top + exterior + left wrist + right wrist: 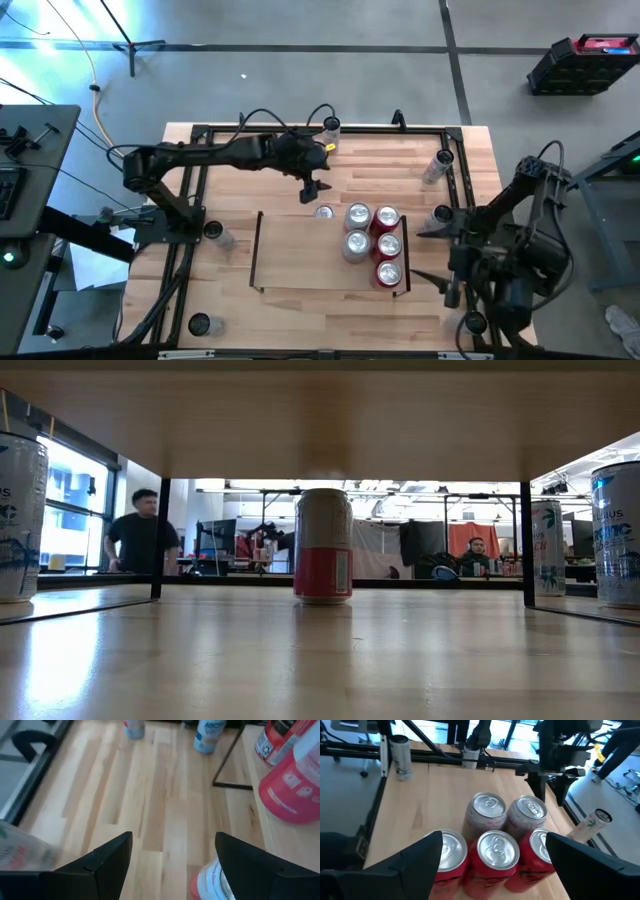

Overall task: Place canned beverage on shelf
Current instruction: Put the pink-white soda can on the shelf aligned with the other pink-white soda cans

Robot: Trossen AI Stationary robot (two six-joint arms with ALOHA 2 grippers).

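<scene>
The light-wood table (300,300) is carrying the black-railed shelf (290,255), where five cans (372,243) are standing clustered at its right end. The left gripper (312,190) is hovering, fingers spread and empty, just above another can (323,212) at the shelf's far edge. The right gripper (432,252) is waiting wide open beside the shelf's right rail.

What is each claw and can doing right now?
Left claw: open, empty, above the small can.
Right claw: open, empty, beside the shelf.
Small can: upright, at shelf's far edge.
Five cans: upright, grouped on the shelf.
</scene>
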